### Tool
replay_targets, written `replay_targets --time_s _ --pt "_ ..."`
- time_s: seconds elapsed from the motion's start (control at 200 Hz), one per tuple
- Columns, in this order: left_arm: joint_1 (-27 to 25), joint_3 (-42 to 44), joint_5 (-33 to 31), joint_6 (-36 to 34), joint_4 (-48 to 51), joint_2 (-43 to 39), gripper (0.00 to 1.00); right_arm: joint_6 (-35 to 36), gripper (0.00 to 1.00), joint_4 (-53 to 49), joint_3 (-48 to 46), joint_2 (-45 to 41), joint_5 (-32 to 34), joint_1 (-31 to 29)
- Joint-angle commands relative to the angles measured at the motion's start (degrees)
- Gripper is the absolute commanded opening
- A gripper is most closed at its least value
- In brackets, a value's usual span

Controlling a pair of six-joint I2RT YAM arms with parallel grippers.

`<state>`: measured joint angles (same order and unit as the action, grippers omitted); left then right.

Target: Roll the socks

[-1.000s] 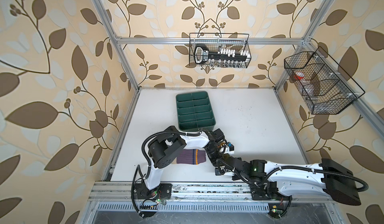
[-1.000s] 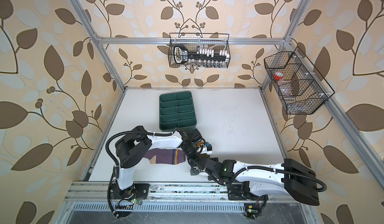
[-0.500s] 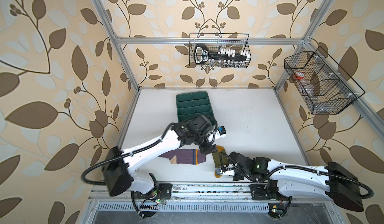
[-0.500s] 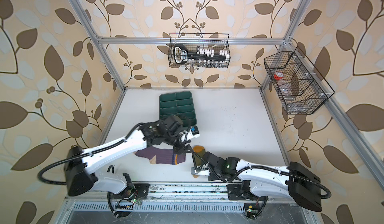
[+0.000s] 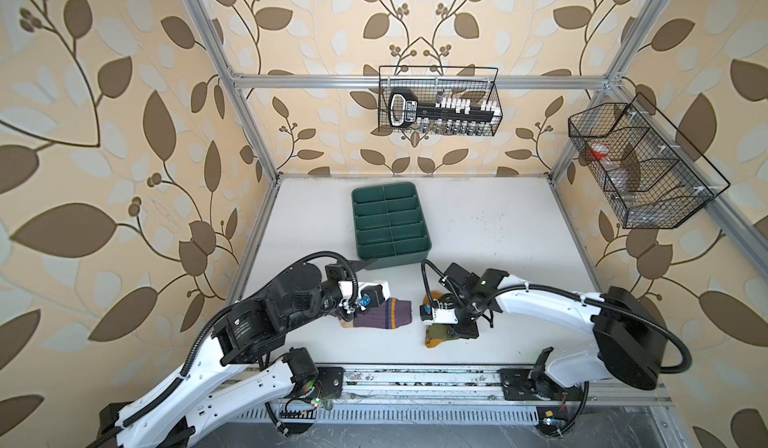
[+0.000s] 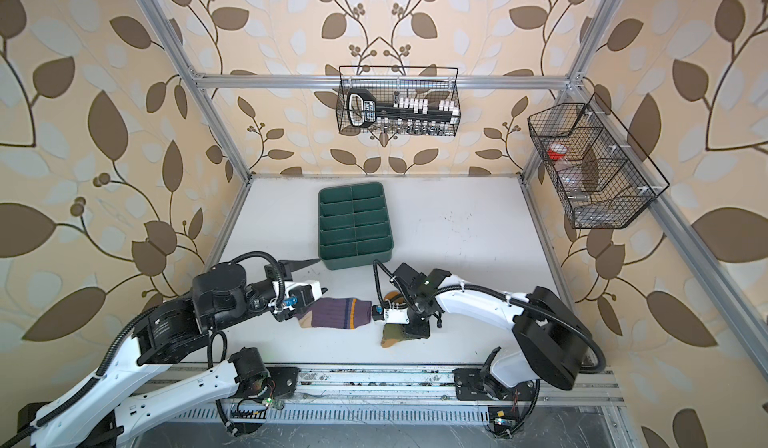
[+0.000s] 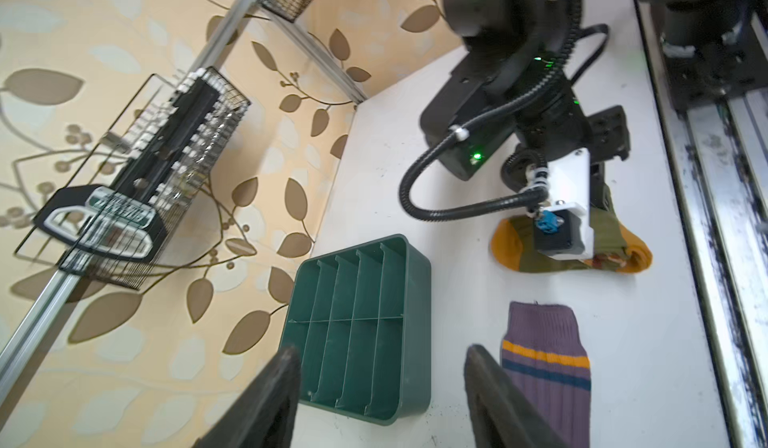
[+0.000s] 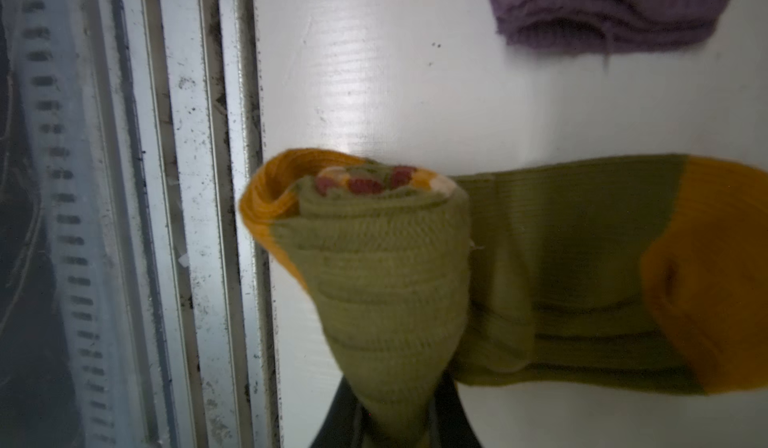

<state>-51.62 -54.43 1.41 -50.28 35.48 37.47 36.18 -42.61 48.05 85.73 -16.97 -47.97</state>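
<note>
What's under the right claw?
The olive sock: its rolled end is pinched in the right claw, with mustard ends showing either side. In both top views the claw covers the sock's middle.

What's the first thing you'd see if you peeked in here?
The olive green sock with mustard ends, half rolled up and pinched in the right tool, near the front edge of the table. Beside it the purple sock lies flat, and the left tool is part open high above the table, holding nothing. Behind them sits a dark green tray with empty slots.
</note>
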Motion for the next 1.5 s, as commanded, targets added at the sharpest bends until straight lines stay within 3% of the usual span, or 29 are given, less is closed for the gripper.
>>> replay_targets --time_s 0.0,0.24,0.405,0.66,0.96,1.105,1.27,1.495 --pt "-4.2 2.3 0.8 -3.7 0.9 2.6 0.64 -0.8 0.01 -7.5 3.5 4.3 -5.8 0.3" --pt "-28.4 9.9 -20.7 -0.2 -7.6 13.8 0.63 -3.0 0.00 -9.5 8.6 11.4 -9.8 1.3" --pt "-33.9 10.5 -25.1 7.3 -11.7 23.3 0.64 -3.8 0.00 -9.2 10.1 14.1 -10.7 1.3" --pt "-35.7 11.1 -26.3 21.7 -17.1 34.3 0.65 -4.1 0.00 -6.4 8.6 14.0 -11.0 1.6" --pt "-35.1 15.2 -27.1 25.4 -26.7 43.1 0.69 -5.0 0.00 -4.0 5.5 13.4 -11.9 2.2" --pt "-32.0 14.9 -26.5 24.0 -29.4 47.9 0.68 -5.6 0.00 -3.2 5.0 13.1 -11.6 2.2" --pt "-29.7 13.5 -24.2 21.8 -30.6 50.4 0.61 -5.5 0.00 -3.0 5.3 12.9 -11.9 2.2" --pt "-29.1 13.1 -22.0 22.0 -31.7 55.1 0.43 -5.1 0.00 -3.1 5.6 12.8 -12.1 2.3"
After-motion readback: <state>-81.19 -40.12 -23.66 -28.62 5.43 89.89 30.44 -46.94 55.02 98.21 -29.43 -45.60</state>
